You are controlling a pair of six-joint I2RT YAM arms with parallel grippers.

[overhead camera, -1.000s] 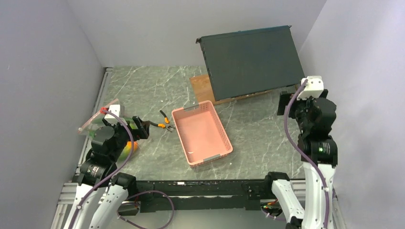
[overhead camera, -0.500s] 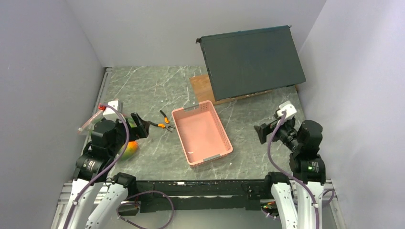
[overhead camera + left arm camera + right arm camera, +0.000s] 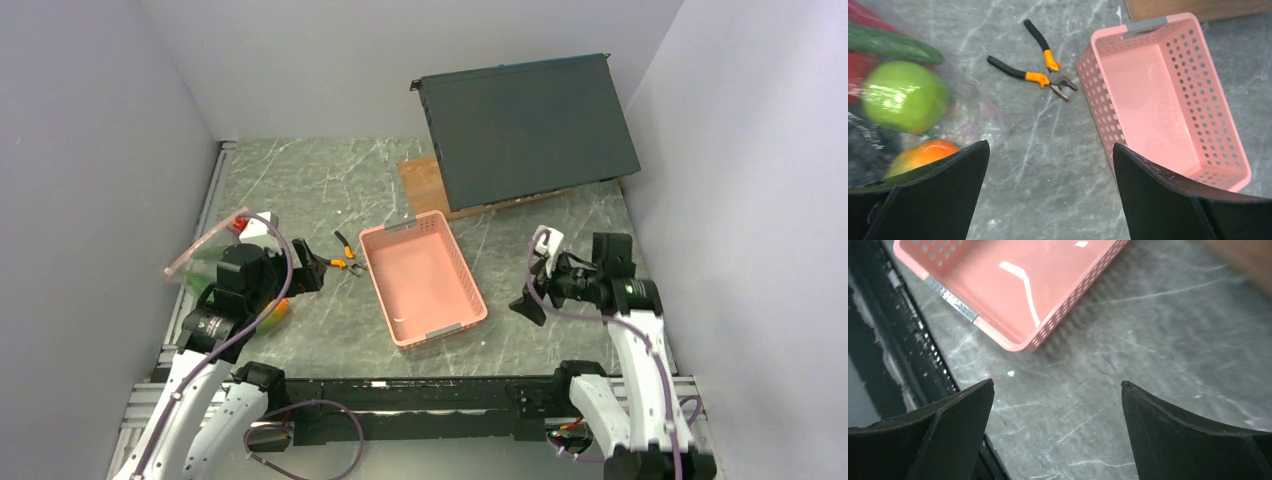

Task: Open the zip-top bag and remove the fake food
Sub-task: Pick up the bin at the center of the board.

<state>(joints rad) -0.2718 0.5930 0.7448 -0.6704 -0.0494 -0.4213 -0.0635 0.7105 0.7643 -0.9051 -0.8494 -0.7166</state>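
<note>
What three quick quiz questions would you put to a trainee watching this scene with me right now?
1. True or false: something lies in the basket.
2. The pliers lie: A) inside the basket, B) on the table between the bag and the basket, C) on top of the bag.
3. Fill in: the left gripper and the right gripper both stand ____.
Key: 1 false, it is empty. 2 B. 3 open, holding nothing.
</note>
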